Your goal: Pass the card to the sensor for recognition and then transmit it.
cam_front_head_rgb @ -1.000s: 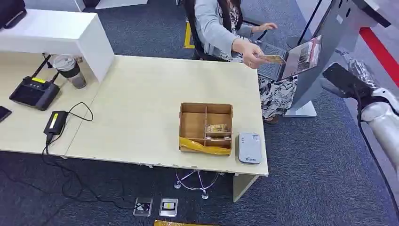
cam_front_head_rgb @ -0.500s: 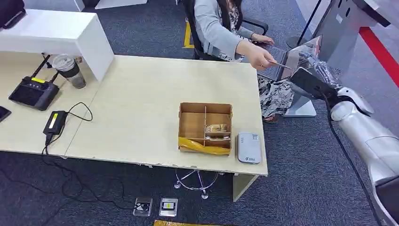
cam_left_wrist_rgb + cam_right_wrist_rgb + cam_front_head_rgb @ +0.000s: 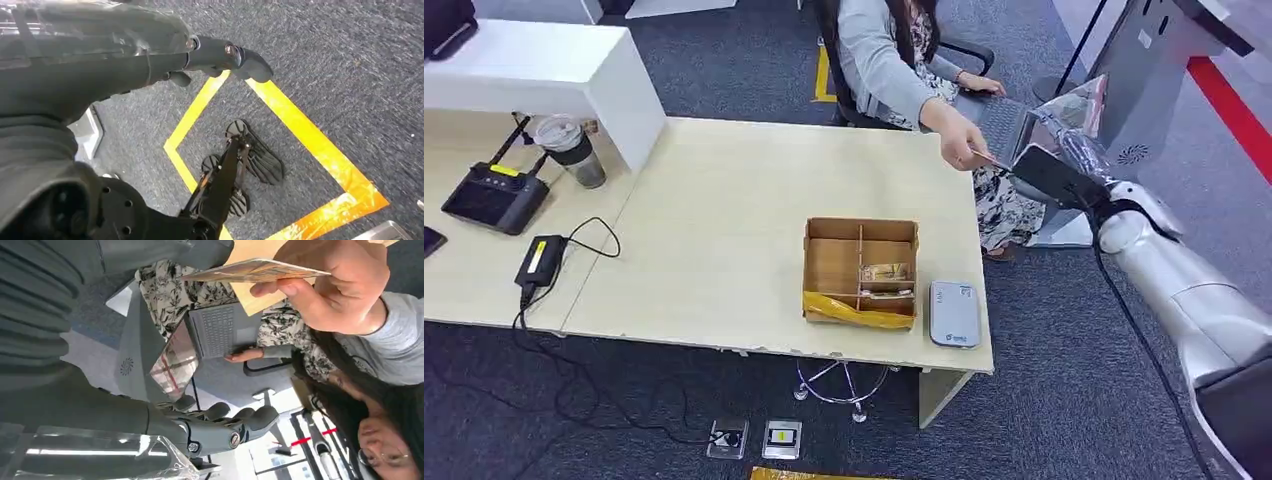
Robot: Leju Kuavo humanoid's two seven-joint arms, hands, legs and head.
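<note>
A seated person's hand (image 3: 959,133) holds a card (image 3: 984,157) out past the table's far right corner. My right hand (image 3: 1049,170) is raised right beside it. In the right wrist view the card (image 3: 255,271) sits in the person's hand (image 3: 340,285), its free end next to my thumb (image 3: 165,252). My fingers (image 3: 225,422) are spread well away from it, so my right hand (image 3: 115,410) holds nothing. A grey card sensor (image 3: 954,313) lies flat at the table's front right corner. My left hand (image 3: 150,55) hangs over the carpet, fingers extended and holding nothing.
A cardboard divider box (image 3: 861,272) with cards stands left of the sensor. The person has a laptop (image 3: 999,120) on their lap. A grey kiosk stand (image 3: 1144,60) rises behind my right hand. A router (image 3: 494,195), cup (image 3: 572,150) and adapter (image 3: 542,258) sit at the left.
My right arm has swung left and inward toward the person. The person's hand has lowered the card toward my right hand.
</note>
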